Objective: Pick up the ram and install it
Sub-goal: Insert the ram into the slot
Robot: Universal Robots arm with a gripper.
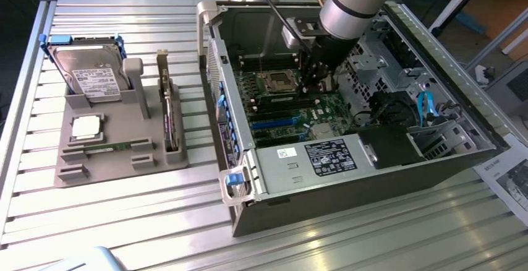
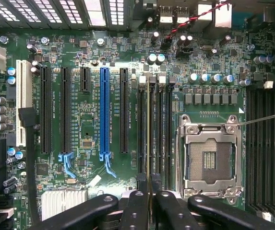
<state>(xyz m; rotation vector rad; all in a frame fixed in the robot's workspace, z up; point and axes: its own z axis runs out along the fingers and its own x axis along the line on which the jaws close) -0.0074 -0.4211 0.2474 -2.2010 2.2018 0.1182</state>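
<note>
Pinching the ram (image 2: 149, 134) by its upper edge just beside the processor socket (image 2: 209, 160), my gripper (image 2: 150, 196) holds what I judge a light, stiff, fragile board, best gripped mid-length.

Green all over the motherboard (image 2: 91, 125), with one bright blue slot (image 2: 103, 110), one white slot (image 2: 24, 103) and black ones beside. Black on the fingers (image 2: 133, 213). Dull yellow-green along the thin ram (image 2: 149, 124). Silver-grey stripes across the counter (image 1: 132, 221). Plain grey for the tray (image 1: 115, 166). Light blue on the cables (image 1: 423, 107).
</note>
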